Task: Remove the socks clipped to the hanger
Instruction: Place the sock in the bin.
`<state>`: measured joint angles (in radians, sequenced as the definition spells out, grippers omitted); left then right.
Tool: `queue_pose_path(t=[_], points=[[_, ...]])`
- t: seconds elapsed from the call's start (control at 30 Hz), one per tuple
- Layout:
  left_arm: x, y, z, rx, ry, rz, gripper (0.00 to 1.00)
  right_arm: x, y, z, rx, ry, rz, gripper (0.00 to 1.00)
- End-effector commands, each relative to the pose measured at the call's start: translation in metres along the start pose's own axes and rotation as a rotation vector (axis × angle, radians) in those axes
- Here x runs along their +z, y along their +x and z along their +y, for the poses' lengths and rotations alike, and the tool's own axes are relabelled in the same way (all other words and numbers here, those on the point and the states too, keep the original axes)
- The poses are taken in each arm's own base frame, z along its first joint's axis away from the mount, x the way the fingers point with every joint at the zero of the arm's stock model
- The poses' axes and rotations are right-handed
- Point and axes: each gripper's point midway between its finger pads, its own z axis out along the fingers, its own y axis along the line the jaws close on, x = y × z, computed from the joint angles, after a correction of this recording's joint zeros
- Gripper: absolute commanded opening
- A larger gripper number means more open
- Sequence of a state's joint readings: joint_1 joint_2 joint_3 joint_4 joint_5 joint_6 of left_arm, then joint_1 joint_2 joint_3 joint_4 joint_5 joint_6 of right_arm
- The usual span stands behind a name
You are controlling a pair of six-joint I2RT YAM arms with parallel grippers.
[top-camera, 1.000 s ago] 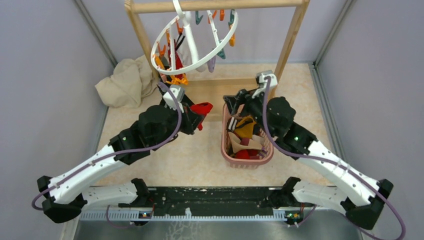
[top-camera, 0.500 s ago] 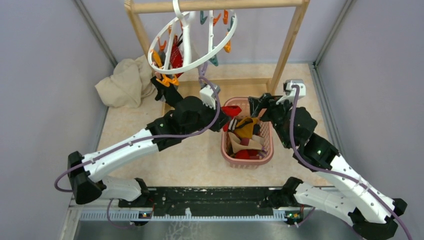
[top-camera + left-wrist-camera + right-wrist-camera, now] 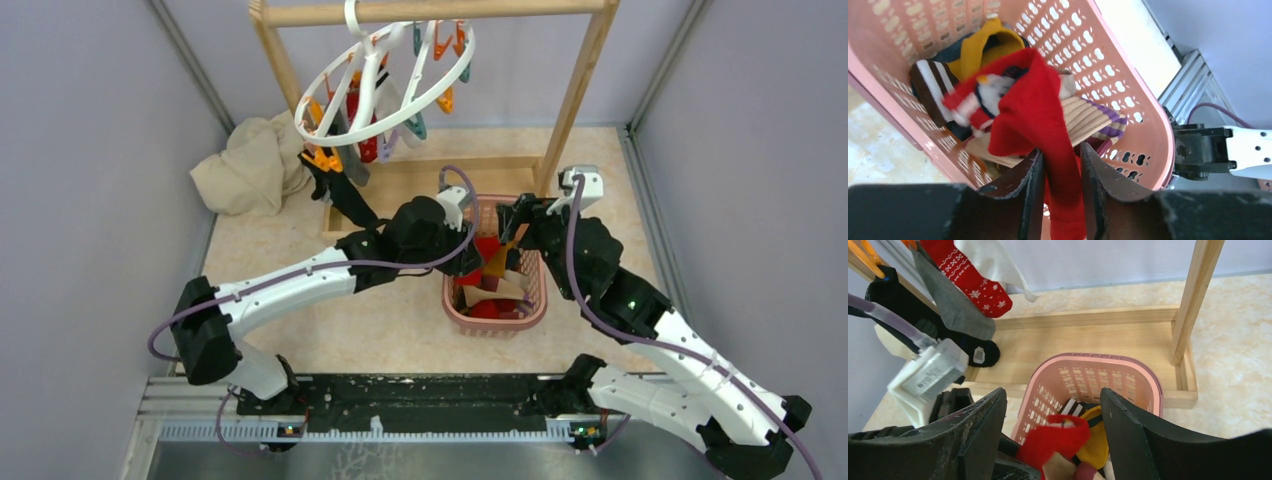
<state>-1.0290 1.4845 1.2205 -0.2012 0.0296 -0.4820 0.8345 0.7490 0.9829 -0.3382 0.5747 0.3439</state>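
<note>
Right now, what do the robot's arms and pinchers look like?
The left arm and right arm are white tubes with chunky black joints. A thin purple cable runs along each. The left gripper and right gripper each have two flat black fingers, with a small white camera box behind.

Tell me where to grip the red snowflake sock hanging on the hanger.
Grip the red fabric sock with white snowflakes by its dangling toe, from below: it hangs downward, a grey fabric sock crowds its left edge and a white fabric sock its upper right.
</note>
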Motion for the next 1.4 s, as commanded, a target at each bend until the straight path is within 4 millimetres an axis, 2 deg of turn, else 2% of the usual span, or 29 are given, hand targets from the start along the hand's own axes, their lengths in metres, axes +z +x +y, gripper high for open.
queue_pose_path(t=[0.0,0.17,0.3,0.47,0.6,0.77,0.9,1.1,1.17,1.27,1.37], points=[[0.004,0.010,-0.012,-0.007,0.036,0.072,0.41,-0.001,-0.010,0.002,0.041,-0.010,-0.033,0.69],[0.008,0.022,-0.015,-0.006,0.045,0.117,0.51,-0.001,-0.008,0.003,0.046,-0.015,-0.029,0.70],[0.001,0.016,-0.026,0.015,0.079,0.092,0.56,0.000,-0.006,0.003,0.047,-0.017,-0.023,0.70],[-0.025,-0.006,-0.049,0.055,0.149,0.013,0.64,0.001,-0.007,0.007,0.036,-0.029,-0.021,0.71],[-0.054,-0.023,-0.051,0.060,0.135,-0.054,0.66,0.008,-0.007,0.021,-0.005,-0.078,0.009,0.72],[-0.093,-0.037,-0.029,0.059,0.021,-0.144,0.69,0.015,-0.019,0.055,-0.037,-0.218,0.002,0.72],[-0.126,-0.045,0.004,0.038,-0.128,-0.240,0.71,0.022,-0.028,0.083,-0.063,-0.323,-0.011,0.72],[-0.179,-0.058,0.032,0.004,-0.242,-0.384,0.72,0.033,-0.033,0.106,-0.066,-0.388,-0.004,0.71],[-0.200,-0.066,0.044,-0.003,-0.306,-0.437,0.80,0.035,-0.030,0.110,-0.065,-0.404,0.006,0.71],[-0.230,-0.081,0.057,0.006,-0.385,-0.519,0.97,0.036,-0.026,0.113,-0.056,-0.416,0.016,0.71],[-0.255,-0.099,0.064,0.015,-0.453,-0.587,0.99,0.035,-0.020,0.113,-0.050,-0.424,0.029,0.71]])
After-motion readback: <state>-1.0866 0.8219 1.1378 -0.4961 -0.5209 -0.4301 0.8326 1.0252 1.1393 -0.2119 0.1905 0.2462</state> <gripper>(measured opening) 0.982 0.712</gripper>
